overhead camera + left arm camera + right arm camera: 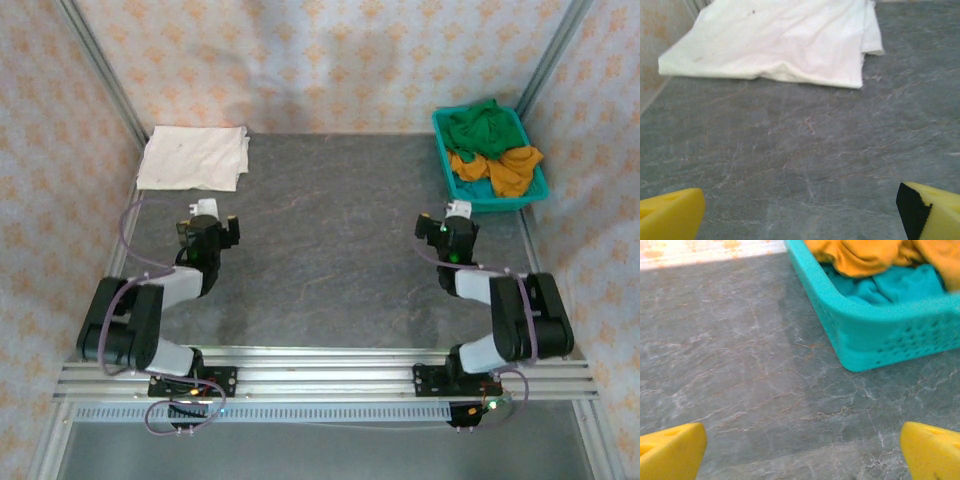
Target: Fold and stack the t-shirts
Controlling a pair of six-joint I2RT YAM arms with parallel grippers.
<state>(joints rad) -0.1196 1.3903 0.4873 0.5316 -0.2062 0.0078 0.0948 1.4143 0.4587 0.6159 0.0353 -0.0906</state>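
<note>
Top external view: we find the grey, stone-patterned table [330, 240] with both arms bent over its near half and well apart from each other. The cream-white cloth t-shirt [193, 158] lies flat in the far left corner of the table, folded into a rough rectangle. The teal plastic basket [441, 140] stands in the far right corner. Inside it we see the bright green cloth t-shirt [483, 125], crumpled at the far end, and the mustard-orange cloth t-shirts [512, 170], bunched at the near end, with one fold reaching the near right rim. The left gripper [207, 222] points toward the cream-white t-shirt from the near side and is apart from it. The right gripper [455, 222] points toward the basket and is likewise apart from it. In the left wrist view, the left gripper [800, 215] has its yellow fingers [670, 215] at opposite lower corners, so we read its jaws as spread wide with only bare table between them; the near folded edge of the cream-white t-shirt [785, 40] lies beyond, untouched. In the right wrist view, the right gripper [800, 452] shows the same arrangement: its jaws are spread wide over bare table and grip nothing. Beyond them we see the perforated near wall of the basket [880, 335], a mustard-orange t-shirt [865, 257] heaped inside, and a teal cloth [890, 285] beneath it.
</note>
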